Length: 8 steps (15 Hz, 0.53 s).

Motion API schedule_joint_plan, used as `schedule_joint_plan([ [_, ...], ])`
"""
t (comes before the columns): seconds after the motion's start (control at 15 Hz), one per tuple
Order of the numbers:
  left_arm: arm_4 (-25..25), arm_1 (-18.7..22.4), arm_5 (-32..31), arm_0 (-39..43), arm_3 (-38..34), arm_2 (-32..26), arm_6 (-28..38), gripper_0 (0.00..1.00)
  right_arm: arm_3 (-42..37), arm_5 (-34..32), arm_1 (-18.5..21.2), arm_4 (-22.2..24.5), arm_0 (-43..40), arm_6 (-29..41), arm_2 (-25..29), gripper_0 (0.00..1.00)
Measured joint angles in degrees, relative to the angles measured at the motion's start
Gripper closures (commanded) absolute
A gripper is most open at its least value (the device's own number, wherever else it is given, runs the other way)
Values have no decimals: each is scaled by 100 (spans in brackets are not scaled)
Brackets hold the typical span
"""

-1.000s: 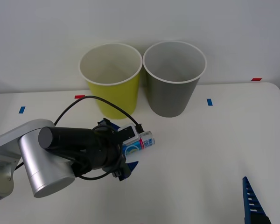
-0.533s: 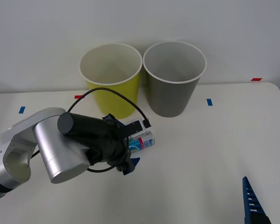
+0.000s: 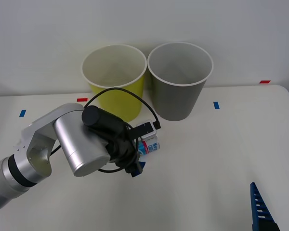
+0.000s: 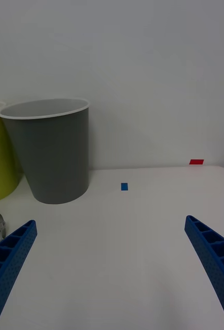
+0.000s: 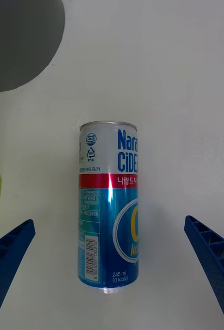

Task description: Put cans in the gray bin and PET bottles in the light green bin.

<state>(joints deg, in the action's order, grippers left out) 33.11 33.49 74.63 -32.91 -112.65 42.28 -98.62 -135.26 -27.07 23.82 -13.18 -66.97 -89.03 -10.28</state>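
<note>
The can (image 5: 108, 206), blue with a red band and a white label, lies on its side on the white table. My left gripper (image 5: 108, 223) hovers over it, open, a blue finger on either side and neither touching it. In the front view the can (image 3: 150, 144) pokes out from under the left gripper (image 3: 136, 150), just in front of the light green bin (image 3: 114, 82). The gray bin (image 3: 179, 82) stands to that bin's right. My right gripper (image 4: 110, 221) is open and holds nothing, well above the table's front right, where one fingertip (image 3: 258, 204) shows. PET bottles are out of view.
Both bins stand against the back wall on the white table (image 3: 216, 154). Small tape marks lie on the table: blue (image 3: 216, 105), red (image 3: 264, 82), blue (image 3: 22, 113). The left arm's black cable (image 3: 130, 96) loops up in front of the light green bin.
The left arm's silver body has swung right and up toward the bins, while its gripper stays over the can. The can and the right arm have not moved.
</note>
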Motion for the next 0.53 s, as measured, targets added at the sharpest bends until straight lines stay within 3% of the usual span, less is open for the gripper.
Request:
schedule_joint_plan([
  [0.2,2,-215,137,-77,254,0,-76,0,0,0,0,0,0,0,0,0],
  [0.53,224,-587,1024,-692,739,0,-201,0,0,0,0,0,0,0,0,0],
])
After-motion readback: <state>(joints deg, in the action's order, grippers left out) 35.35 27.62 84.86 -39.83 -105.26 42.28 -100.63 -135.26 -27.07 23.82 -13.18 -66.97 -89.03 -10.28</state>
